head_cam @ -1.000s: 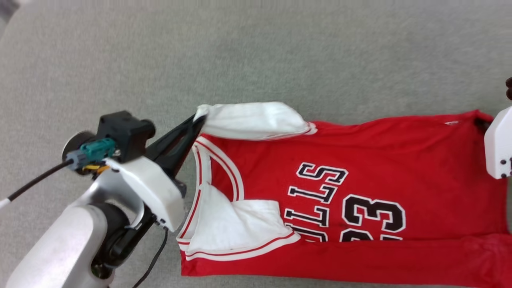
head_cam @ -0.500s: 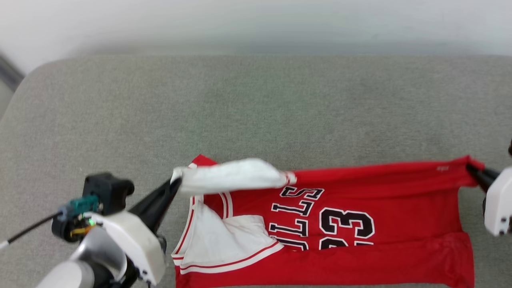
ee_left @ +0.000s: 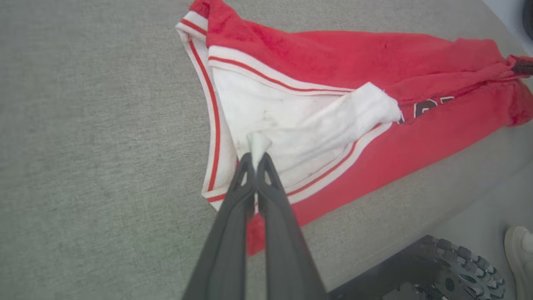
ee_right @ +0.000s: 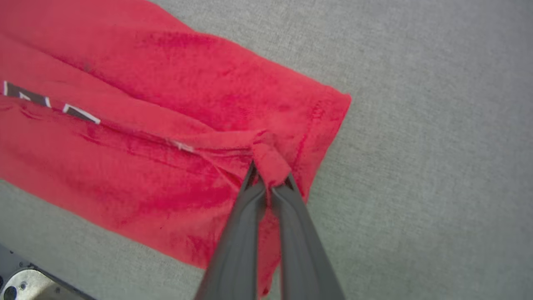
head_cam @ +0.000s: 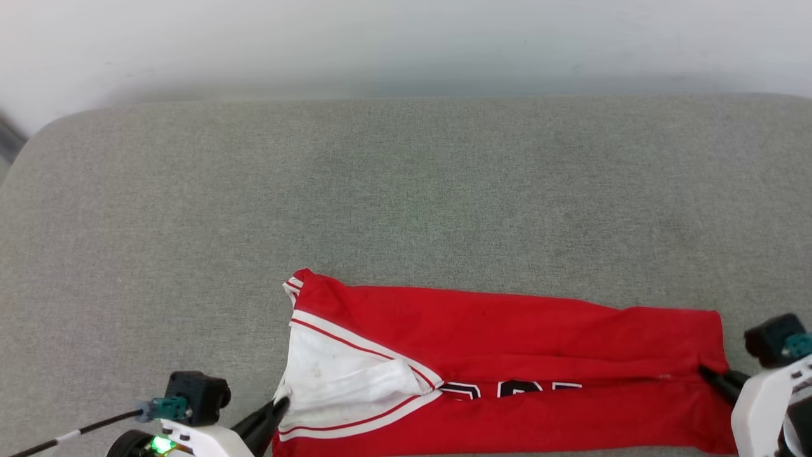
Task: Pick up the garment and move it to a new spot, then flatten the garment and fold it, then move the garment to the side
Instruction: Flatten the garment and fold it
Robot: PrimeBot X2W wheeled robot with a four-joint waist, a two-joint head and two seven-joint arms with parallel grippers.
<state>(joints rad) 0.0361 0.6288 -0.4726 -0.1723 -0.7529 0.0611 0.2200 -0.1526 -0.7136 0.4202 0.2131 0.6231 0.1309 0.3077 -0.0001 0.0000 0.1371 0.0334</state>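
The garment is a red jersey with white sleeves and striped trim, lying as a long folded band near the front edge of the grey cushion. Its far half is folded toward me over the lettering, of which a thin black-and-white strip shows. My left gripper is shut on a pinch of white sleeve fabric at the collar end; the left wrist view has that pinch at the gripper. My right gripper is shut on a bunched red hem corner, as the gripper in the right wrist view has it too.
The grey cushion stretches wide and bare beyond the garment up to a pale wall. In the left wrist view the robot's dark wheeled base and a white shoe sit below the cushion's front edge.
Both grippers have drawn the garment's far edge toward me, folding it over the lettering and number. The head camera has tilted up, so the whole scene sits lower in view.
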